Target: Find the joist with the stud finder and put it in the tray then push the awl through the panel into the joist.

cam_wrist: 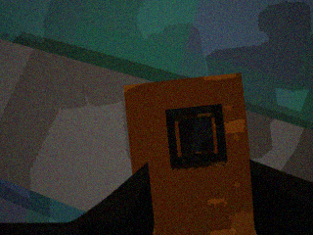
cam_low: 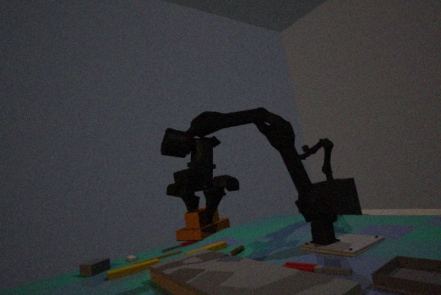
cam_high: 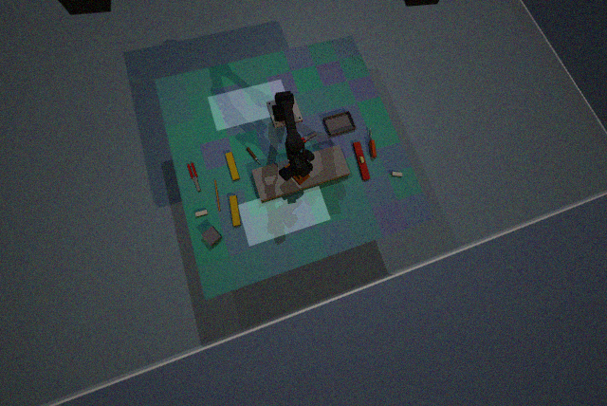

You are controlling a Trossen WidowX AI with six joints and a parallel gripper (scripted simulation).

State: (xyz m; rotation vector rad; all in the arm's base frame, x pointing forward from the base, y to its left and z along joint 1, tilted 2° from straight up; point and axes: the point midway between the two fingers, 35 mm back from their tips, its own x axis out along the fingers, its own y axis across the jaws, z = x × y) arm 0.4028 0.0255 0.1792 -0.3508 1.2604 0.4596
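My gripper [cam_high: 298, 174] [cam_low: 202, 214] [cam_wrist: 191, 164] is shut on the orange stud finder [cam_high: 301, 178] [cam_low: 192, 221] [cam_wrist: 147, 108], holding it raised over the floor panel [cam_high: 333, 166] [cam_low: 249, 273] [cam_wrist: 83, 142]. In the wrist view the stud finder's dark square face shows a thin orange outline. The tray [cam_high: 339, 123] [cam_low: 395, 282] is empty, right of the arm base in the top view. A thin tool with a brown handle [cam_high: 251, 153] [cam_low: 237, 249] lies beside the panel's left end and may be the awl. The joist is hidden.
A red-handled tool [cam_high: 306, 138] [cam_low: 300, 267] lies between base and panel. A red level [cam_high: 360, 158] and an orange-handled tool [cam_high: 372, 148] lie right of the panel. Left are yellow bars [cam_high: 232, 166] [cam_high: 234, 210], red-handled pliers [cam_high: 193, 178], a pencil-like stick [cam_high: 217, 195] and a grey block [cam_high: 211, 235].
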